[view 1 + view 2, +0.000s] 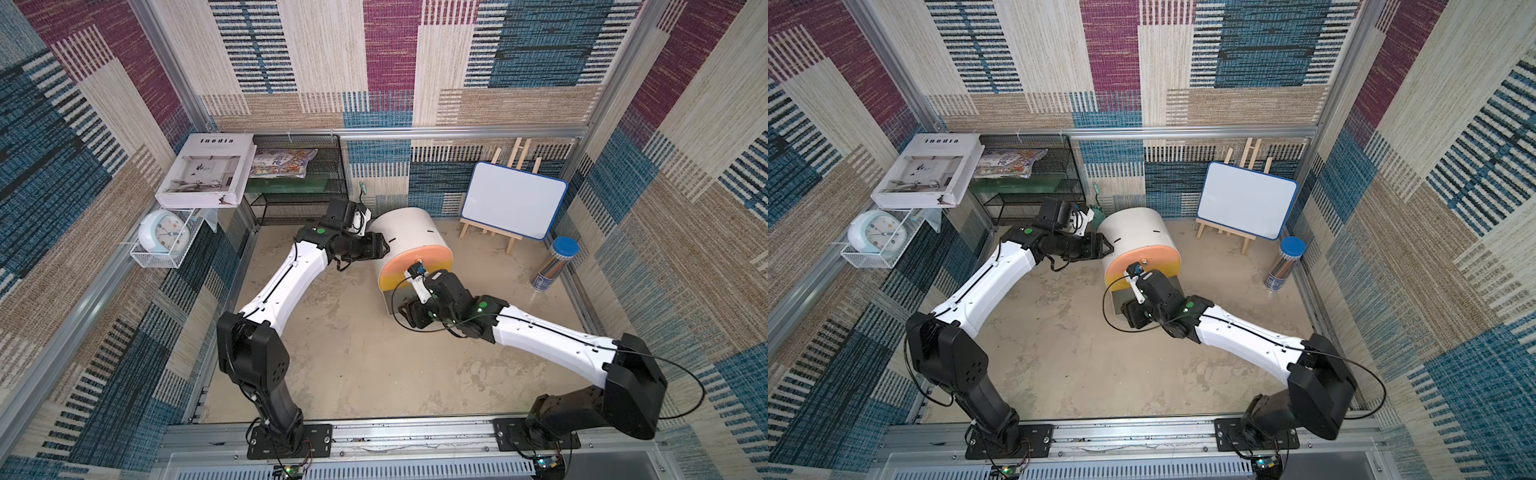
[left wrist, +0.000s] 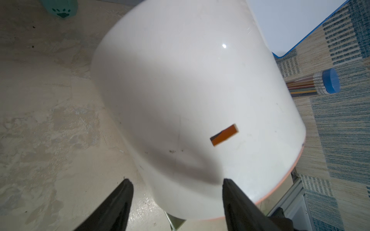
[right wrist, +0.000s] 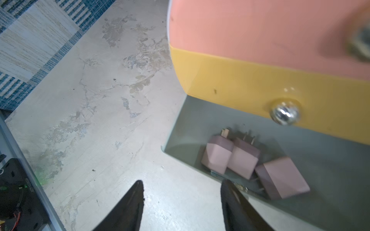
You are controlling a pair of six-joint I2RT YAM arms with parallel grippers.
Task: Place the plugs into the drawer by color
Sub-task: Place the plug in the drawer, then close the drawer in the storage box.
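**Surfaces and materials, tabletop cell**

Drawer unit (image 2: 180, 80): the white shell was hard, glossy plastic, smooth, with a sharp highlight and faint scuffs. The peach front (image 3: 260, 30) and yellow front (image 3: 240, 84) looked like smooth plastic with a soft sheen. The knob (image 3: 285, 114) was polished metal, mirror-bright. Plugs (image 3: 243, 158): matt pink plastic, metal prongs. The tabletop (image 3: 100, 120) was rough and mottled, worn in patches. The walls (image 1: 390, 54) were coarse woven cloth. The shelf (image 1: 299, 208) was black wire mesh. The easel (image 1: 510, 245) was bare pale wood, its board (image 1: 513, 199) smooth white.
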